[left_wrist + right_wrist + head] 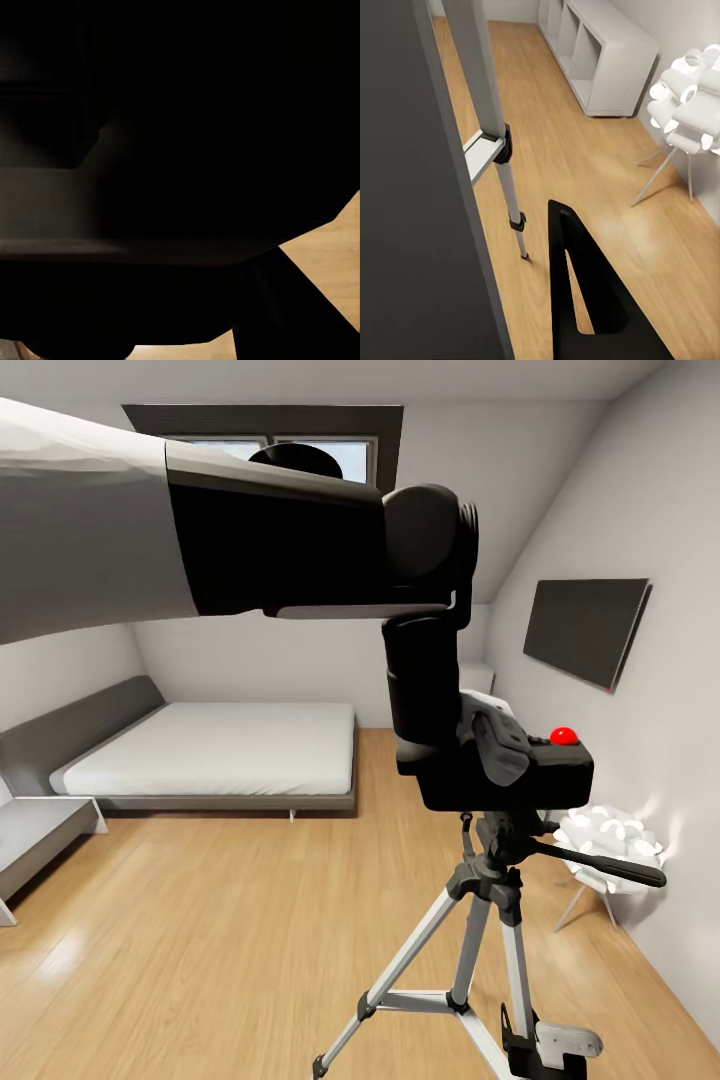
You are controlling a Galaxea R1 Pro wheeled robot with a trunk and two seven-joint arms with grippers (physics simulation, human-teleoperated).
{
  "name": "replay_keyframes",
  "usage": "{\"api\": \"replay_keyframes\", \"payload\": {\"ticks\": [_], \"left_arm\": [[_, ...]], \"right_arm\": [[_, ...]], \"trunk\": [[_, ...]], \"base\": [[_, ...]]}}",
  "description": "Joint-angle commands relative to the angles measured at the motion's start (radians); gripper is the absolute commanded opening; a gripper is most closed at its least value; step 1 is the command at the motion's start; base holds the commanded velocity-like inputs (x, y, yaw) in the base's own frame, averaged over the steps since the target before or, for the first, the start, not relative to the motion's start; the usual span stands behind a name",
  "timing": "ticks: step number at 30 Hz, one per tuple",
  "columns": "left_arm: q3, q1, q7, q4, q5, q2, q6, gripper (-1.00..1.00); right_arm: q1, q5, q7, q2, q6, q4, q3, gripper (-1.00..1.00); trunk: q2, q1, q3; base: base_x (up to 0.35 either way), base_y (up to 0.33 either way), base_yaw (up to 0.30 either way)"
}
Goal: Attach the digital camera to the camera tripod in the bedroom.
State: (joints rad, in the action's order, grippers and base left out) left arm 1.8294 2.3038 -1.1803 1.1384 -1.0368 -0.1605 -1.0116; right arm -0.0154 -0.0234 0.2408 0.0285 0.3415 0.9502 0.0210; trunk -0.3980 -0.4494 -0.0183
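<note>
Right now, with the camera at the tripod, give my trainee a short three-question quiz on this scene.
1. True or false: the digital camera sits directly above the camera tripod head.
2. Which arm reaches down to the camera: A) left, B) right?
3. Fill in: on the wall right of the tripod hangs a black ____.

Key: 1 true. 2 A; the left gripper is at the camera, its finger state hidden. 3 TV.
</note>
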Motion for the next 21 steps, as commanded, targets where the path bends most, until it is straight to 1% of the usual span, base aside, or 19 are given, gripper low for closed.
{"api": "replay_keyframes", "payload": {"ticks": [1, 2, 4, 5, 8, 10, 15, 21], "left_arm": [[-0.004, -0.004, 0.003, -0.006, -0.009, 0.005, 0.001, -1.00], [0.000, -0.010, 0.010, 0.000, -0.005, 0.010, 0.003, -1.00], [0.006, -0.015, 0.025, 0.009, 0.001, 0.008, 0.006, -1.00], [0.011, -0.011, 0.026, 0.012, 0.004, 0.007, 0.007, -1.00], [0.023, -0.001, 0.014, 0.010, 0.012, 0.005, 0.011, -1.00], [0.026, 0.001, 0.022, -0.001, 0.021, 0.004, 0.013, -1.00], [0.028, 0.003, 0.053, -0.030, 0.047, 0.004, 0.013, -1.00], [0.025, 0.003, 0.074, -0.064, 0.050, -0.001, 0.013, -1.00]], "right_arm": [[0.000, -0.008, 0.003, -0.005, 0.006, -0.005, 0.008, -1.00], [0.000, -0.015, 0.003, -0.011, 0.012, -0.008, 0.013, -1.00], [0.000, -0.027, 0.003, -0.022, 0.014, -0.007, 0.019, -1.00], [0.000, -0.026, 0.003, -0.027, 0.013, -0.008, 0.018, -1.00], [0.000, -0.020, 0.003, -0.032, 0.012, -0.008, 0.017, -1.00], [0.000, -0.024, 0.003, -0.037, 0.012, -0.008, 0.020, -1.00], [0.000, -0.028, 0.003, -0.040, 0.012, -0.008, 0.022, -1.00], [0.000, -0.029, 0.003, -0.041, 0.013, -0.008, 0.023, -1.00]], "trunk": [[-0.002, -0.001, -0.002], [-0.002, -0.001, -0.002], [-0.002, -0.001, -0.002], [-0.002, -0.001, -0.002], [-0.002, -0.001, -0.002], [-0.002, -0.001, -0.002], [-0.002, -0.001, -0.002], [-0.002, -0.001, -0.002]], "base": [[0.000, 0.000, 0.000], [0.000, 0.000, 0.000], [0.000, 0.000, 0.000], [0.000, 0.000, 0.000], [0.000, 0.000, 0.000], [0.000, 0.000, 0.000], [0.000, 0.000, 0.000], [0.000, 0.000, 0.000]]}}
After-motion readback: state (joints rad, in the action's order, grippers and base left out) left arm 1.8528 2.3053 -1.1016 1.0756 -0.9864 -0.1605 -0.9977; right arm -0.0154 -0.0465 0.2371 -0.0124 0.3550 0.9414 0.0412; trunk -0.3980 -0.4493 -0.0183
